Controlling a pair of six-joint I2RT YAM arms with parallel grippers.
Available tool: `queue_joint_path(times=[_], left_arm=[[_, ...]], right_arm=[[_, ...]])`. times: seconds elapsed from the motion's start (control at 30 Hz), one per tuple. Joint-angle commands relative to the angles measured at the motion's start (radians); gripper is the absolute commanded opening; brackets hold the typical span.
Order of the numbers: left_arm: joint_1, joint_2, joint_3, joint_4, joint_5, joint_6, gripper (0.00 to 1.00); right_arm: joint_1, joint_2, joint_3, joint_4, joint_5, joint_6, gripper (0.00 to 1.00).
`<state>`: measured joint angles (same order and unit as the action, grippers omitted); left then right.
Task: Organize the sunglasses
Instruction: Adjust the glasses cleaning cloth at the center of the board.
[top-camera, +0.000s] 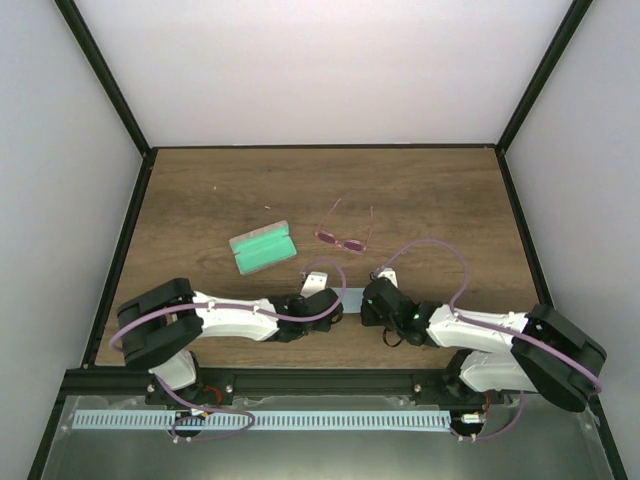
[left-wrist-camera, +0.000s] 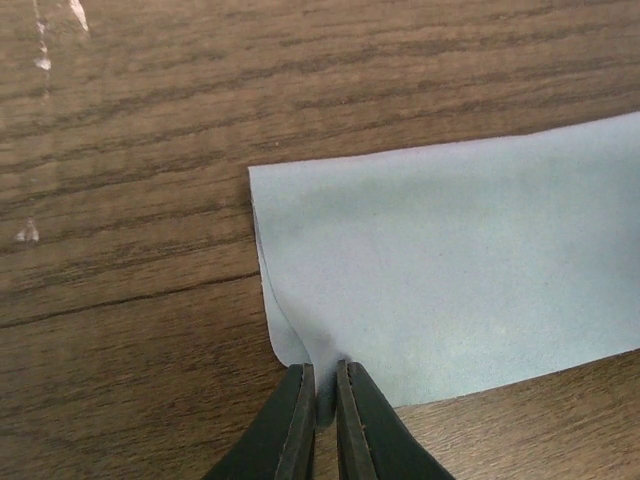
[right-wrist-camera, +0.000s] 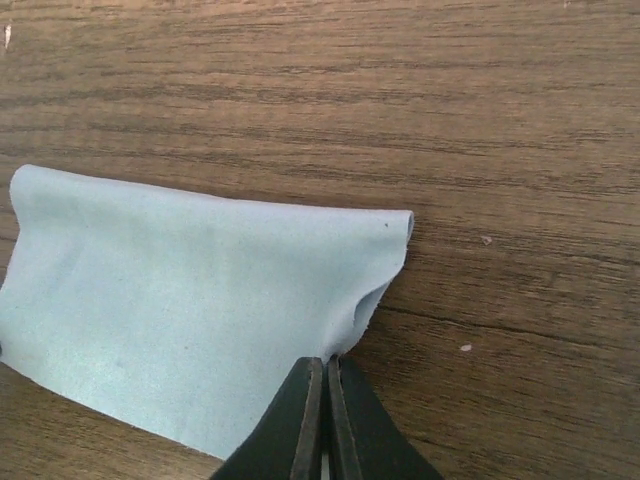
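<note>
I'm clamping left gripper (left-wrist-camera: 320, 375) and right gripper (right-wrist-camera: 322, 366) on the light blue soft cloth (left-wrist-camera: 450, 290) — the slim pink-lensed wire sunglasses (top-camera: 345, 239) are lying mid-frame on the wooden desk (top-camera: 450, 200).

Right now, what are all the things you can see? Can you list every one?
pink-lensed thin wire sunglasses: one, pink, middle of the table, arms unfolded.
grey rectangular case with green lining: one, grey and green, open, left of the sunglasses.
light blue fabric cloth: one, light blue, near edge, between the claws.
brown wooden table: one, brown, under everything.
left claw: one, black, pinching the cloth's left end.
right claw: one, black, pinching the cloth's right end.
</note>
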<state>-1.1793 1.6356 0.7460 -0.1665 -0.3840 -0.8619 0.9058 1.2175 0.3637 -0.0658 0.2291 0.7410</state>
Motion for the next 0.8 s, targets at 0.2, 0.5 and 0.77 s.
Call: queue_joint_path(times=[0.2,0.5,0.77], left_arm=[[-0.005,-0.045,0.028,-0.029,-0.08,0.0,0.08],[0.0,-0.05,0.036,-0.036,-0.111,0.0,0.08],[0.0,-0.045,0.025,-0.035,-0.055,-0.008,0.13]], right_arm=[[0.008,0.025,0.042,-0.003,0.031,-0.014,0.01],[0.009,0.008,0.074,-0.011,0.054,-0.032,0.01],[0.008,0.018,0.069,-0.01,0.055,-0.031,0.01]])
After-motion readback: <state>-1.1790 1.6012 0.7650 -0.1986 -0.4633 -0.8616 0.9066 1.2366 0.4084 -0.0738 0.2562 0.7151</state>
